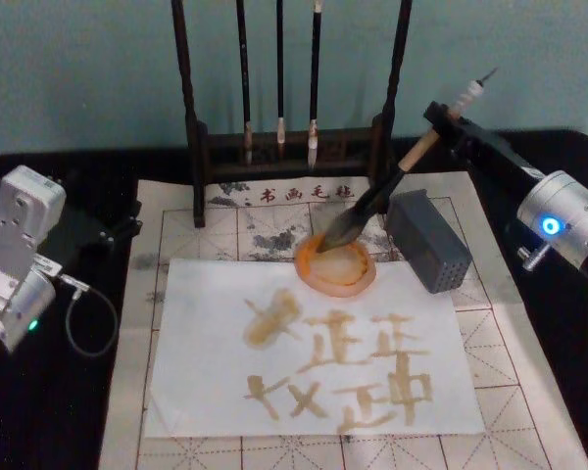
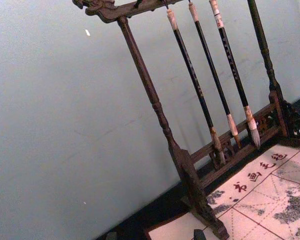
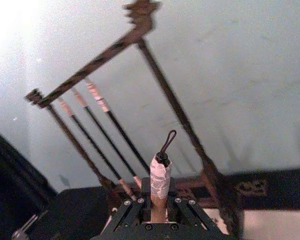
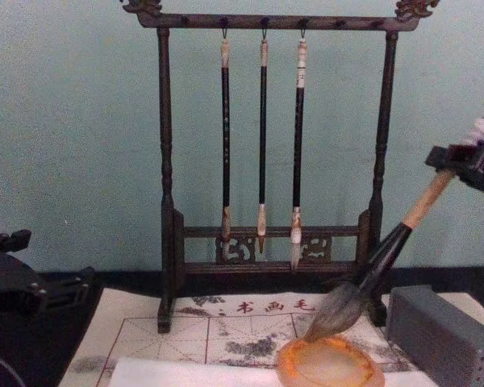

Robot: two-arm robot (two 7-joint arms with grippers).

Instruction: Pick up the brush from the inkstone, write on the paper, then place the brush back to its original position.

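Right gripper [image 1: 441, 119]: it is reaching in from the upper right of the head view and clamping its fingers on the brush [image 1: 372, 201], on the pale handle just under the white-wrapped top.
Brush: it is leaning from upper right down to lower left, and its bushy dark tip is touching the far side of the inkstone [image 1: 367, 281].
Inkstone: it is sitting at the centre of the head view, overlapping the upper edge of the paper [image 1: 201, 323].
Paper: it is lying in the lower centre of the head view on the gridded mat [image 1: 510, 362] and carrying brownish brush strokes.
Grey block [image 1: 426, 240]: it is standing just right of the inkstone, apart from it.
Rack [image 4: 165, 161]: it is holding three thin brushes [image 4: 262, 145] by their tops behind the mat.
Left gripper [image 1: 108, 232]: it is resting at the left edge of the head view, off the mat; it is open.
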